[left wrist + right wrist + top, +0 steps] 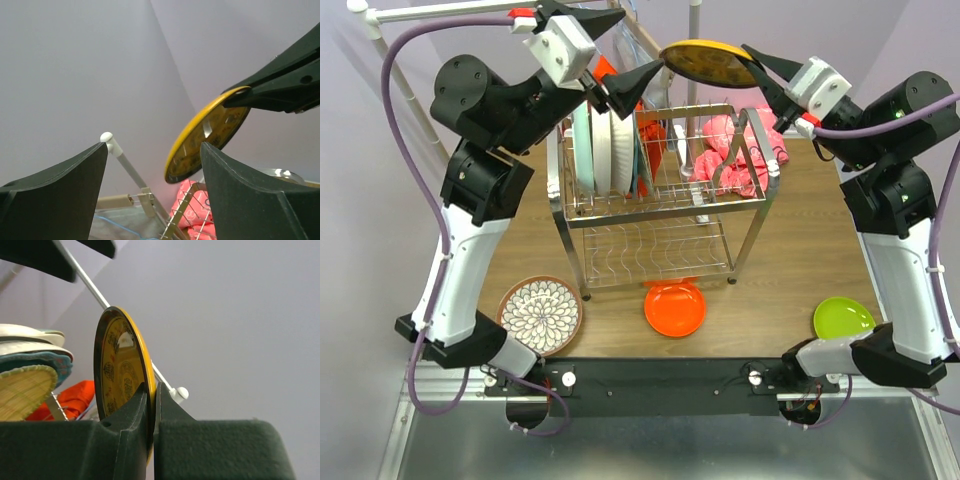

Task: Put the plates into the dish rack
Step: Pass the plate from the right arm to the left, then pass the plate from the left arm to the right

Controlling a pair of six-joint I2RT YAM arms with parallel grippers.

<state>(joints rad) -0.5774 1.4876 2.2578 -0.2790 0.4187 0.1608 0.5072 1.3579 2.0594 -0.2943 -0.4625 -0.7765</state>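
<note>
Small yellow patterned round plate (705, 62) is held high above the two-tier chrome wire dish rack (715, 205). It is pinched at the rim by the clenched right gripper (752, 55). Left gripper (642, 40) is spread wide and nothing is grasped. Its lower finger is seen close to the plate's opposite rim; contact cannot be told.

Risks, as judged:
- Only a thin rim is gripped, so the plate may be swivelled by its own weight or slipped out.
- If a handover is meant and the right jaws are released before the left are closed, the plate is dropped onto the rack and its contents.
- If the plate is lowered off-line, a wire or a standing plate may be struck.

Counts:
- One plate is in the air.
- Three are laid flat on the brown wooden table (800, 240): white-and-brown floral plate (540, 315), orange plate (675, 308), lime green plate (843, 318).
- At least three upright plates (603, 145) (mint, white, teal) are slotted in the upper shelf; more may be hidden by overlap.
- One rack and one pink cloth heap (740, 155) are seen.
</note>
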